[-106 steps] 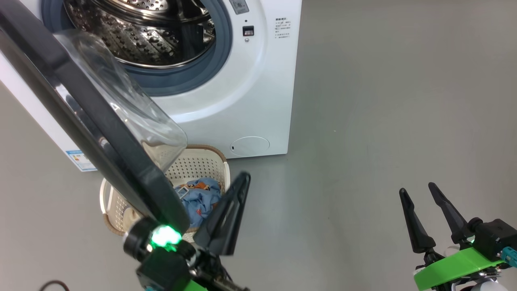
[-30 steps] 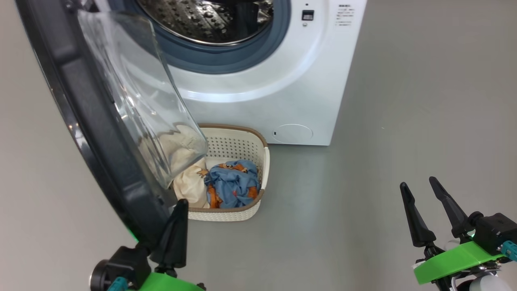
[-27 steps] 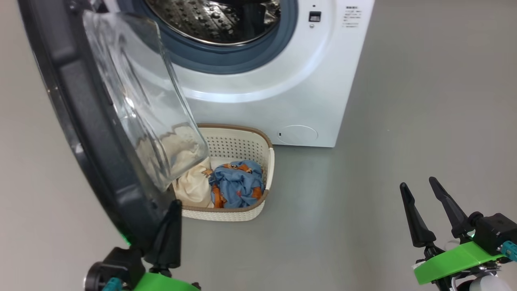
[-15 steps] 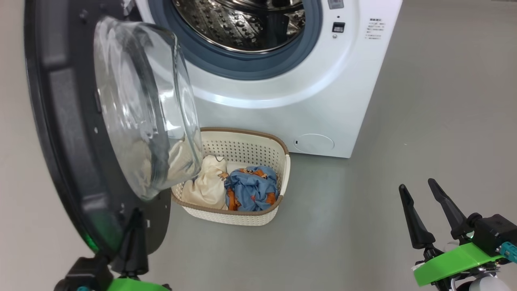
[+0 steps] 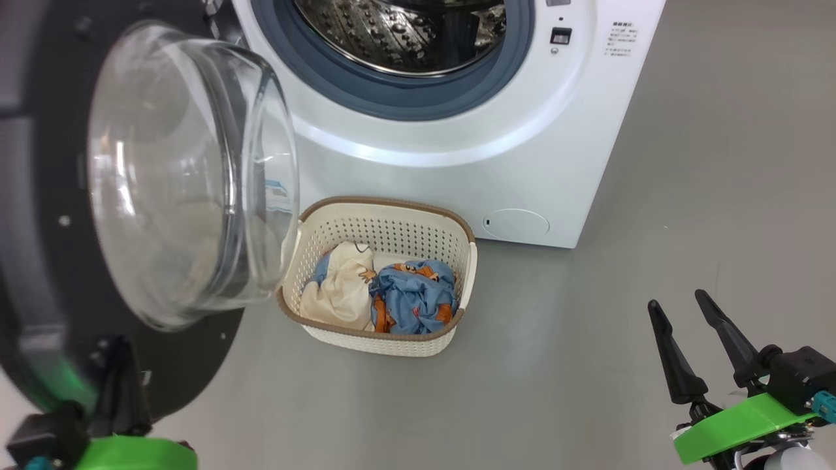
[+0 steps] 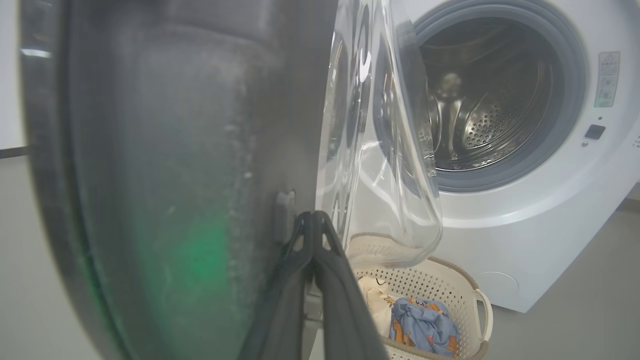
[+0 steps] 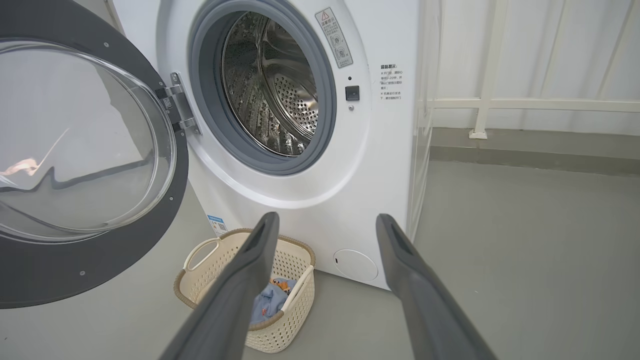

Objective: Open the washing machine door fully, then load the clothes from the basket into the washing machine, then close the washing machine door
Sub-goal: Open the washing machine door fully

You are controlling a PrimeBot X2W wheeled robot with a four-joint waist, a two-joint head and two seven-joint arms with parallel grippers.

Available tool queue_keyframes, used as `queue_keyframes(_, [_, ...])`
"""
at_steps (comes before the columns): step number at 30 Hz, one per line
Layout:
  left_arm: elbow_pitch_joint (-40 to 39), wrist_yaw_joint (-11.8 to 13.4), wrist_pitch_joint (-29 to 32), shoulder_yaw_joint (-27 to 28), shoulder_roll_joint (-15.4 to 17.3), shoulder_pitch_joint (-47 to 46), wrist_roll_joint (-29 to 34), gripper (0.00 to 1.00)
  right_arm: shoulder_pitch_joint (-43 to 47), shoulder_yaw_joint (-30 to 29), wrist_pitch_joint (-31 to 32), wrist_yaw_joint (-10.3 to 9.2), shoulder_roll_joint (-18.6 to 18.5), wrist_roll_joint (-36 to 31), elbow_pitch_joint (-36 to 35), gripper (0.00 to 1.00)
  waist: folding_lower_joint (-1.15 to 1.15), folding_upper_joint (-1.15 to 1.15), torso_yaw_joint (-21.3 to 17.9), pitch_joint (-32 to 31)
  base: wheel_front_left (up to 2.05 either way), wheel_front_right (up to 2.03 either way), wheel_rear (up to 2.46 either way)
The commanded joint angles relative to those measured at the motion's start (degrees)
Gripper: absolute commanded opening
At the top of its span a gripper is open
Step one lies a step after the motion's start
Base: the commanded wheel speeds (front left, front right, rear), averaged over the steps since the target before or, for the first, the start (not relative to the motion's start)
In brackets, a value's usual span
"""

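Note:
The washing machine (image 5: 457, 170) stands with its steel drum (image 5: 405, 32) exposed. Its black washing machine door (image 5: 39, 196) hangs swung out to the left, the glass porthole (image 5: 170, 176) bulging toward the basket (image 5: 385, 203). In the basket on the floor lie the clothes, a cream garment (image 5: 339, 294) and a blue one with orange prints (image 5: 411, 300). My left gripper (image 5: 119, 346) is shut, its tips (image 6: 312, 216) against the door's inner face (image 6: 175, 150) near the lower rim. At the lower right my right gripper (image 5: 676, 300) stands open and holds nothing; in the right wrist view this gripper (image 7: 327, 218) faces the machine.
A round white flap (image 5: 516, 224) sits low on the machine's front. A small blue label (image 7: 217, 226) is behind the basket (image 7: 192, 295). Grey floor (image 5: 653, 196) stretches to the right. A white railing (image 7: 500, 104) lines the far wall.
The door has swung further open to the left and my shut left gripper has gone left with it. The porthole no longer covers the basket. The head camera has also shifted.

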Motion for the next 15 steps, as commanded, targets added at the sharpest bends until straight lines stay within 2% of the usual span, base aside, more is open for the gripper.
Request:
queue_keyframes(1, [0.06, 0.65, -0.36, 3.76, 2.26, -3.1, -0.53, 0.0, -1.38, 1.31, -0.69, 0.16, -1.09, -0.05, -1.47, 1.0, 0.0, 0.0, -0.28, 0.53, 0.0, 0.0, 0.0])
queue_keyframes(15, [7.29, 0.69, -0.36, 13.42, 4.7, -9.7, -2.29, 0.0, -2.74, 0.87, -0.69, 0.16, -2.76, 0.02, -2.5, 1.0, 0.0, 0.0, -1.11, 4.24, 0.0, 0.0, 0.0])
